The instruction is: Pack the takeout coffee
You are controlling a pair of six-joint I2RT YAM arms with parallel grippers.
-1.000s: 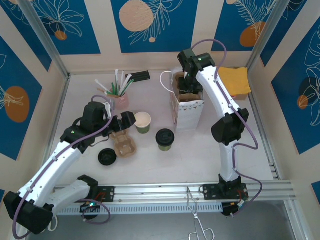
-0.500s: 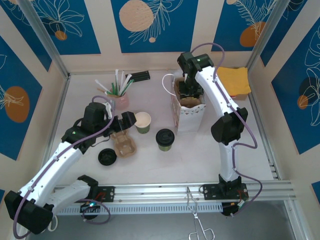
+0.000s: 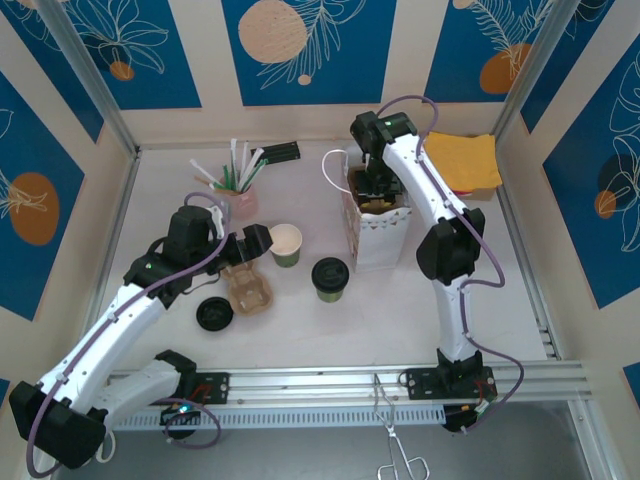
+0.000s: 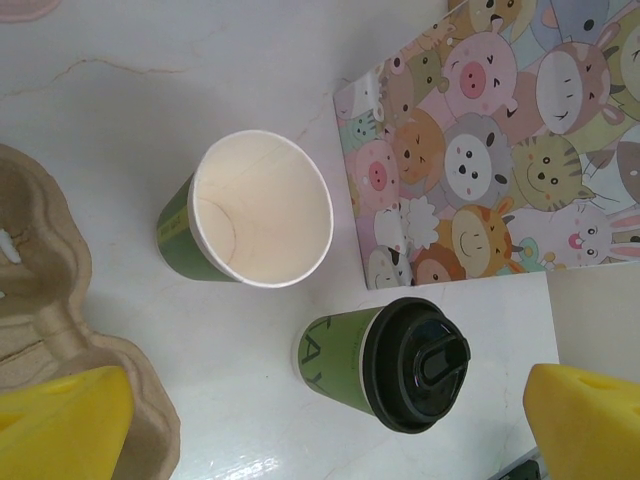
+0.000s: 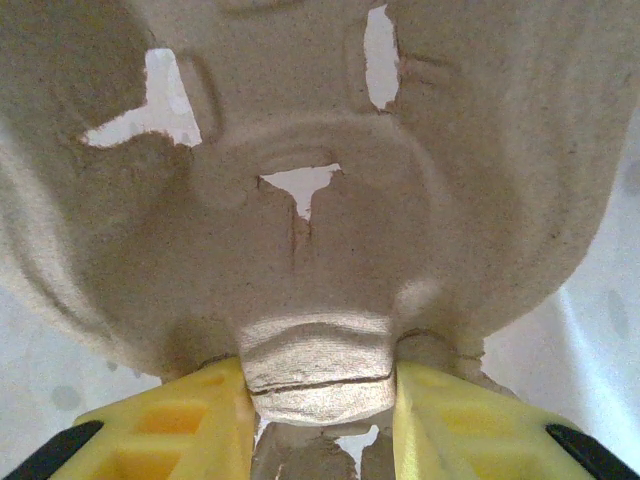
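since a second ago the right gripper has shifted lower into the mouth of the animal-print bag. it carries a pulp cup tray, the rim tab pinched between its narrowed yellow fingers. a second tray lies on the table beside the empty open cup and the lidded cup. the left gripper hangs above them, spread wide, touching nothing.

top cam overhead, whole table; left wrist looks down close, shares lidded cup; right wrist nose-to-nose with carrier.
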